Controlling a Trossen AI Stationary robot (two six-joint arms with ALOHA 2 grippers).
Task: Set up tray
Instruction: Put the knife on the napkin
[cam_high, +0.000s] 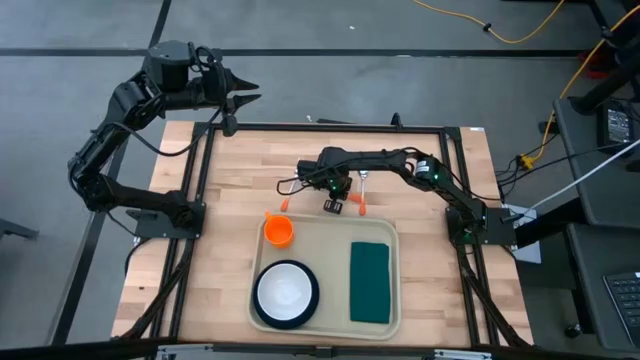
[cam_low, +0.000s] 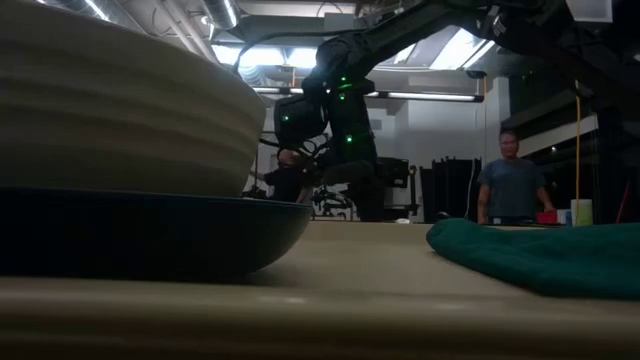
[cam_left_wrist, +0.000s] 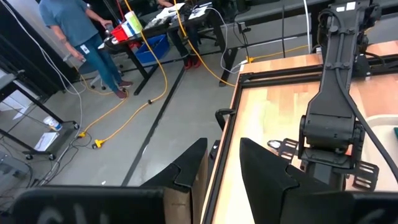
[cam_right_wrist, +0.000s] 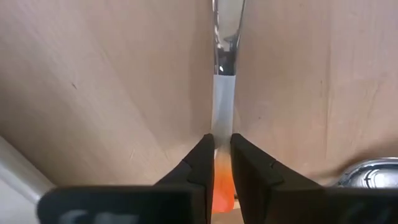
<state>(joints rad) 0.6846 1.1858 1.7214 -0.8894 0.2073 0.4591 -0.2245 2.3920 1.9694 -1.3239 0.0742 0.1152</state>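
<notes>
Right claw (cam_right_wrist: 216, 163) closed on the orange handle of a utensil (cam_right_wrist: 224, 93) lying flat on the worktop (cam_high: 240, 160), gripped low, probably for lifting. Just beside that claw, toward the near edge: the tray (cam_high: 330, 238) (cup, bowl and napkin already on it). Left claw (cam_left_wrist: 224, 163) parked off the far corner, fingers partly apart, empty.

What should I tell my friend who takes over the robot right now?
Right gripper: shut on an orange-handled utensil lying on the table just behind the tray.
Left gripper: parked off the table's far left corner, holding nothing, fingers a little apart.
Done: orange cup, bowl on plate and green napkin are on the tray.
Left: the cutlery behind the tray.
</notes>
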